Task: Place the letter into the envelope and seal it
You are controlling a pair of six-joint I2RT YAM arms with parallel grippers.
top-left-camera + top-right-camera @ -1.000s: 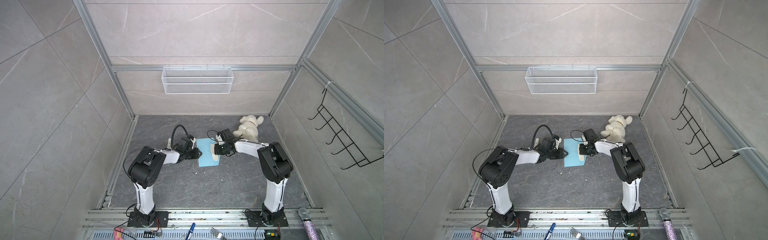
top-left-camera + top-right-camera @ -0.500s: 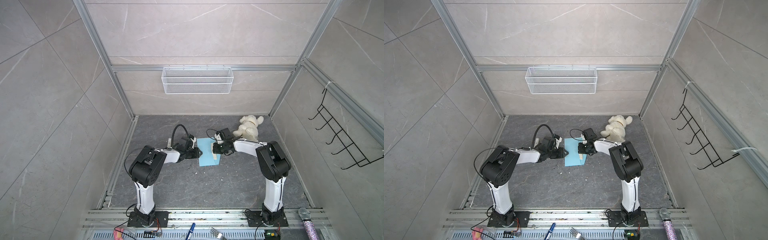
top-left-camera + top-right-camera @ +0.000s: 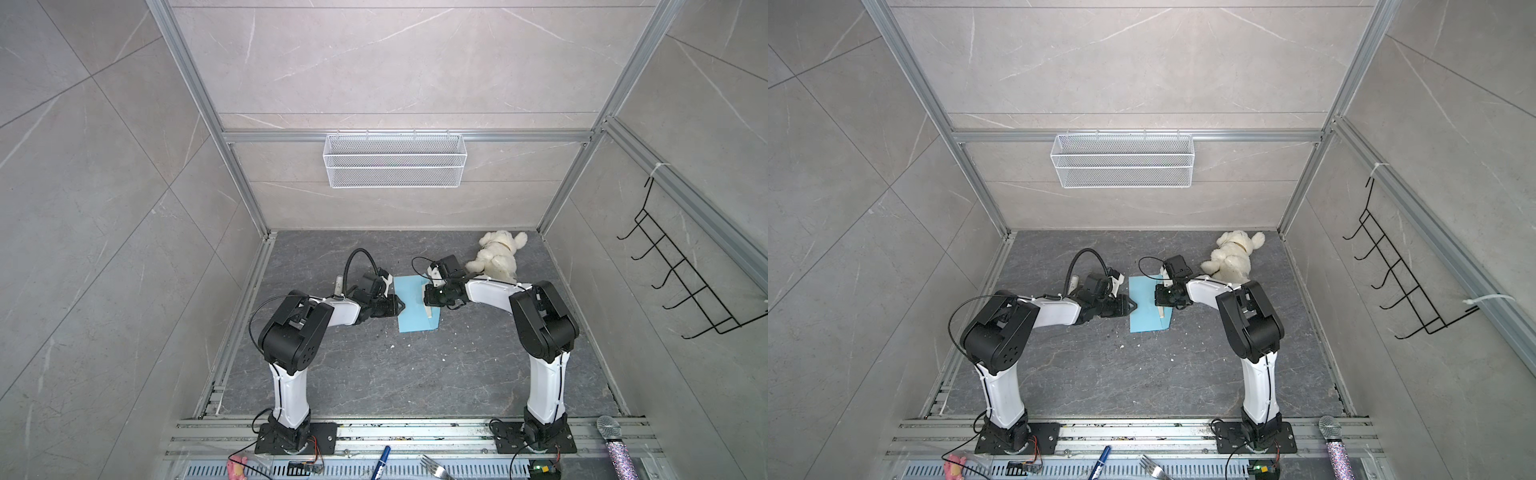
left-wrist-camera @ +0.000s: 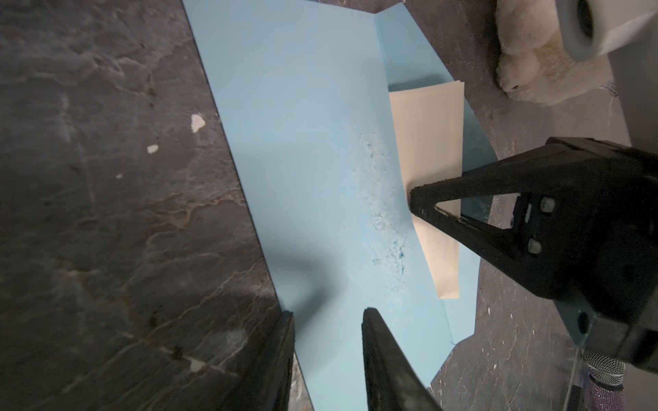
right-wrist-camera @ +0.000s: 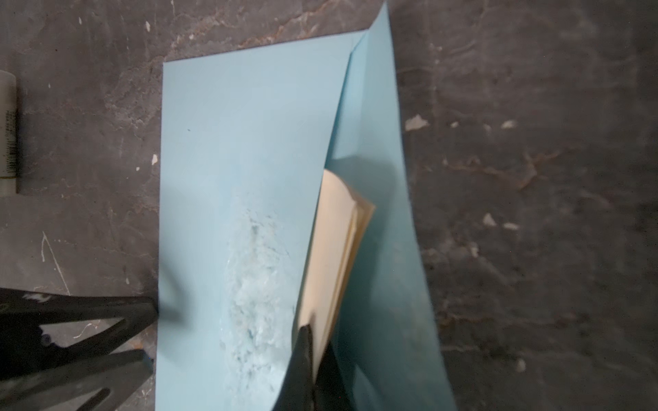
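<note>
"So, where was the letter [image 5: 334,256]?"

"Folded, cream-coloured, and partway into the envelope [image 5: 231,142]. One long edge sat inside the opening. The rest stuck out across the inside of the flap [image 5: 388,220], which was open and curled upward."

"And the envelope itself?"

"Light blue, lying on a dark grey stone-patterned tabletop [image 3: 374,374], about midway between the two arms in both top views. A scuffed, whitish patch [image 4: 381,213] ran along its face beside the opening."

"What were the grippers doing?"

"The right gripper [image 5: 308,331] was pinched closed on the letter's projecting edge, with the folded layers caught between its black jaws. The left gripper [image 4: 327,313] sat at the envelope's opposite long edge, jaws partly apart with nothing between them. One fingertip was over the blue paper, the other at its border. Whether they pressed on the paper I could not tell."

"Anything else nearby?"

"A white plush animal [image 3: 496,257] lay just beyond the right arm's wrist, toward the back wall. A small white tube with a barcode [image 5: 7,131] lay near the left arm. A white wire basket [image 3: 395,166] hung on the back wall and a black hook rack [image 3: 673,286] on the right wall. Along the front rail lay a glittery microphone [image 3: 615,444], a fork [image 3: 432,473] and a blue pen [image 3: 384,455]."
</note>
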